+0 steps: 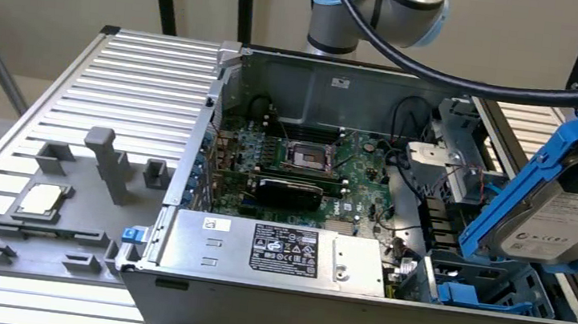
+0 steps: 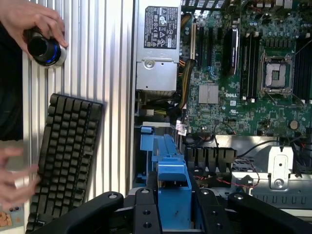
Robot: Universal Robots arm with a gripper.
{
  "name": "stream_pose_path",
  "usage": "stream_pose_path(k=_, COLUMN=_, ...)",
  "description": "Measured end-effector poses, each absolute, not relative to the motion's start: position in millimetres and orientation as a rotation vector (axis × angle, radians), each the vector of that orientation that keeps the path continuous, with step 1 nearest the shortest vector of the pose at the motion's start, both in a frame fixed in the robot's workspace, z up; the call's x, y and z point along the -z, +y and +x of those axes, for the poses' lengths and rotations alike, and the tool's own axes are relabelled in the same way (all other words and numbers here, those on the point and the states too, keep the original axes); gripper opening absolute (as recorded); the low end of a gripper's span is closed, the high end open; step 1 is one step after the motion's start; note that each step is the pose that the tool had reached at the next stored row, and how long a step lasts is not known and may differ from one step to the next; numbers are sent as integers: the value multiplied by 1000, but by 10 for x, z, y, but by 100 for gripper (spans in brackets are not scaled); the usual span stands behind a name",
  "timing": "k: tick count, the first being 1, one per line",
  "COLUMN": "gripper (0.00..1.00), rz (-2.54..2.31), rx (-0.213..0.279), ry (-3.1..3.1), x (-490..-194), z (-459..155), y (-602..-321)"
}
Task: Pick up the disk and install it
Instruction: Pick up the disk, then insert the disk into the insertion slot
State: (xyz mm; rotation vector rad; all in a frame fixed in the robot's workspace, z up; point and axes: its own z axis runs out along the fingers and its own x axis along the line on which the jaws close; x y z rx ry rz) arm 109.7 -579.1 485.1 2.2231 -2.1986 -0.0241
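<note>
Aloft, disk gripped between jaws, seemingly above drive bay.

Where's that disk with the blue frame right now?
The disk hangs tilted in the gripper at the exterior view's right, above the blue bay in the open computer case.

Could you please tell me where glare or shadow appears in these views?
Exterior view: even light; the silver-grey hard drive in a blue plastic carrier looks washed out on its white face, and the open grey computer case is shaded inside. Wrist view: the ribbed silver table glares pale.
</note>
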Motion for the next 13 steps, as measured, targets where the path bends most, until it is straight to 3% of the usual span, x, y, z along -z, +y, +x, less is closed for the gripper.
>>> stream_pose_path(k=13, gripper=33, rz=2223, rx=24, ry=-2199, x=-4851, z=1097, y=-5791)
